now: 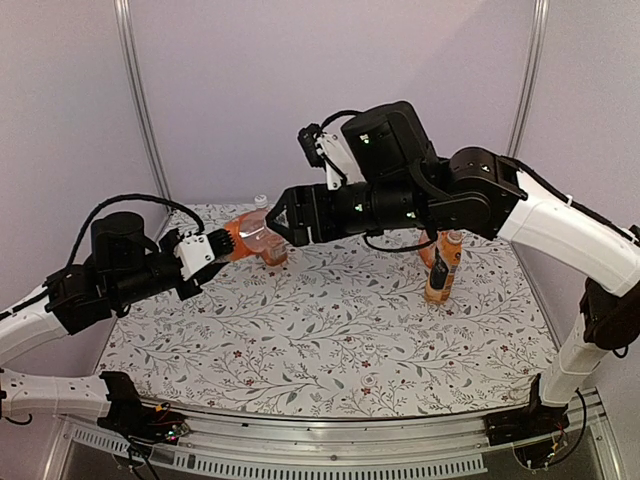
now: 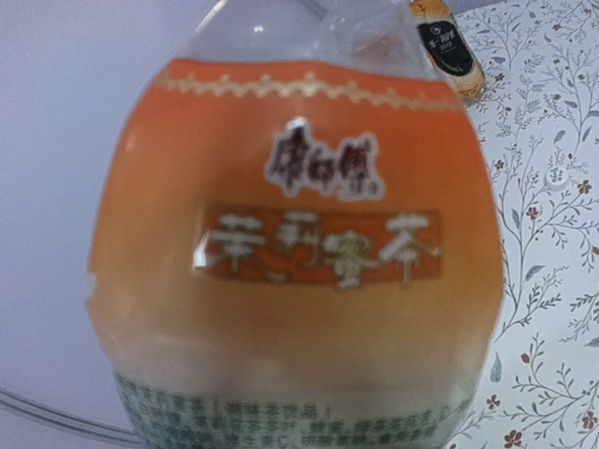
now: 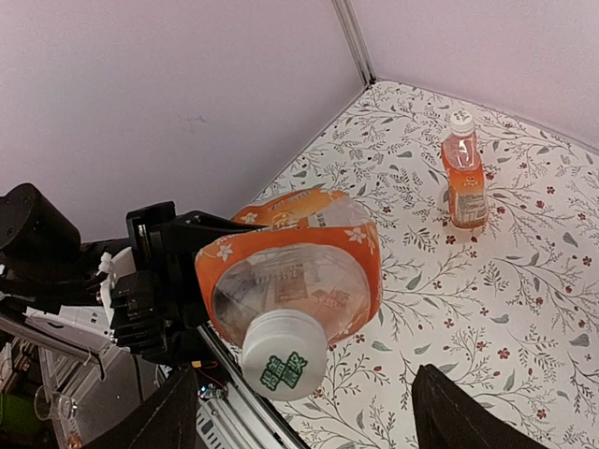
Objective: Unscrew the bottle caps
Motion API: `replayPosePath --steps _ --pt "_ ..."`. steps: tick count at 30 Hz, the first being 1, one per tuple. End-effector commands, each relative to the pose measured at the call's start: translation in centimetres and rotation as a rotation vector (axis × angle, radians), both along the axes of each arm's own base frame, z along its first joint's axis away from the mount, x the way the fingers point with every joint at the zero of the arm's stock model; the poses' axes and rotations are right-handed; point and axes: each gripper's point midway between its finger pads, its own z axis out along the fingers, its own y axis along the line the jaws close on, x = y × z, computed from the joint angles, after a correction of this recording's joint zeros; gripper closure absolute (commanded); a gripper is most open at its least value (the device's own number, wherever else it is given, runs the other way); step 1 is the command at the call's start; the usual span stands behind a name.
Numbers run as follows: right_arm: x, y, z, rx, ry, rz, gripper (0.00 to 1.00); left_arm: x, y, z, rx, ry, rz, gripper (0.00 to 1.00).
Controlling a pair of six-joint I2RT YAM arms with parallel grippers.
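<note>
The left jaws are pinching the lower body of an orange-labelled clear plastic bottle point(image 1: 248, 237), holding it tipped on its side, clear of the floral-patterned surface point(image 1: 330, 340). In the left wrist view the bottle's orange label is filling almost the whole picture, too close to show the jaws themselves.

The bottle's neck is pointing toward the right jaws, and its round white plastic screw cap with green print point(image 3: 284, 355) is sitting on that neck. In the right wrist view the right jaws are standing spread, with one dark finger point(image 3: 168, 416) showing on each side of the cap at the lower edge. The cap is lying between them and a little ahead, touching neither finger. In the top view the cap is hidden behind the right jaws.

A second clear bottle of orange drink point(image 3: 464, 178) is standing upright on the surface, well apart from the held one, wearing its small white cap point(image 3: 460, 122). A black-labelled bottle of orange drink point(image 1: 441, 272) is standing at the right side of the surface.
</note>
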Motion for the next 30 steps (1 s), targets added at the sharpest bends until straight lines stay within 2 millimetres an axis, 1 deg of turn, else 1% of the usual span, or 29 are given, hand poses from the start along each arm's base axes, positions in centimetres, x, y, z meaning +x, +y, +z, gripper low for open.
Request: replayPosePath --steps 1,2,3,7,9,11,13,14,16,17,18,19,20,21,22,23,24,25,26,28,30 --pt "0.3 1.5 -0.2 0.026 0.03 0.021 0.27 -0.1 -0.4 0.3 0.006 -0.034 -0.012 0.85" --pt "0.4 1.7 -0.2 0.028 0.034 0.025 0.29 -0.2 -0.4 0.2 0.008 -0.033 -0.014 0.84" --pt "0.4 1.9 -0.2 0.032 0.038 0.034 0.34 -0.2 -0.4 0.1 0.009 -0.033 -0.015 0.84" --pt "0.3 2.2 -0.1 0.033 0.034 0.048 0.6 -0.3 -0.5 -0.1 0.01 -0.031 -0.023 0.84" --pt "0.4 2.1 -0.3 0.026 0.031 0.05 0.68 -0.5 -0.6 -0.3 0.016 -0.03 -0.036 0.84" --pt "0.2 2.2 -0.5 0.015 0.024 0.066 0.79 -1.1 -0.8 -0.6 0.025 -0.025 -0.069 0.84" --pt "-0.2 2.4 -0.8 0.003 0.02 0.103 0.96 -2.1 -1.3 -0.9 0.016 0.016 -0.126 0.85" --pt "-0.7 2.6 -0.9 -0.012 0.006 0.144 1.0 -2.9 -1.6 -1.0 0.004 0.055 -0.161 0.85" --pt "-2.7 3.0 -1.1 -0.03 -0.001 0.284 1.0 -5.0 -2.4 -1.2 -0.026 0.169 -0.253 0.85" --pt "-3.9 3.0 -1.5 -0.049 -0.005 0.355 1.0 -6.4 -2.8 -1.1 -0.039 0.233 -0.316 0.86" --pt "-5.1 2.8 -1.8 -0.086 -0.054 0.435 1.0 -8.3 -3.3 -1.2 -0.052 0.31 -0.404 0.86" --pt "-6.4 2.4 -2.3 -0.126 -0.094 0.503 1.0 -9.7 -3.5 -1.4 -0.063 0.375 -0.454 0.86" --pt "-8.1 2.1 -2.9 -0.16 -0.118 0.583 1.0 -11.1 -3.6 -1.3 -0.076 0.433 -0.509 0.86" --pt "-9.8 1.5 -3.3 -0.205 -0.197 0.698 1.0 -12.3 -3.7 -1.3 -0.079 0.482 -0.56 0.86" --pt "-11.4 1.1 -4.1 -0.239 -0.231 0.783 1.0 -13.4 -3.6 -1.4 -0.074 0.518 -0.607 0.86" --pt "-12.6 0.5 -4.8 -0.276 -0.285 0.862 1.0 -14.3 -3.5 -1.8 -0.059 0.549 -0.646 0.86" --pt "-13.5 0.0 -5.4 -0.318 -0.351 0.934 1.0 -14.8 -3.4 -1.9 -0.053 0.561 -0.667 0.87" --pt "-13.8 -0.3 -6.0 -0.357 -0.385 0.962 1.0 -15.0 -3.4 -2.0 -0.048 0.573 -0.673 0.87" --pt "-13.8 -0.8 -6.8 -0.416 -0.422 0.98 1.0 -15.0 -3.4 -2.1 -0.047 0.58 -0.675 0.88" --pt "-13.6 -1.1 -7.7 -0.499 -0.486 1.003 1.0 -15.2 -3.4 -2.0 -0.051 0.586 -0.683 0.89" --pt "-13.1 -1.0 -7.9 -0.543 -0.523 0.998 1.0 -15.3 -3.4 -2.0 -0.056 0.593 -0.685 0.89"
